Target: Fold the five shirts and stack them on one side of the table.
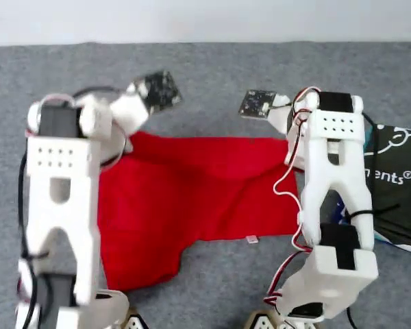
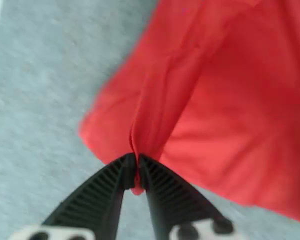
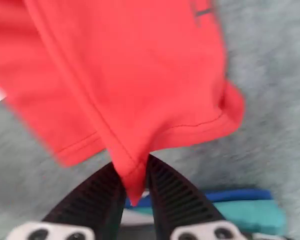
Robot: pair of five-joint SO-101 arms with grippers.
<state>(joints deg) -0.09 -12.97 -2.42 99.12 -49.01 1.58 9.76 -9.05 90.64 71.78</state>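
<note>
Black ribbed fingers (image 2: 107, 187) of the left gripper (image 2: 136, 172) are closed almost fully, and a narrow fold of the soft red fabric shirt (image 2: 230, 100) is pinched between their tips. On the other side, the right gripper (image 3: 135, 172) has its fingers nearly together in the same way, and they clamp a hemmed corner of this same shirt. Just behind the right gripper a folded blue and teal cloth (image 3: 240, 207) lies on the table. From above, the shirt is spread in the middle of the grey felt-like table cover (image 1: 219, 68), between the two arms. The white left arm (image 1: 61, 185) stands over the far left corner of the shirt, and the white right arm (image 1: 332, 178) stands over the far right corner. One part of the shirt reaches toward the near left side. A small white label (image 1: 251, 239) lies at its near edge. At the right edge of the table lies a black garment with white print (image 1: 397, 171), just beside the right arm and partly hidden under it.
</note>
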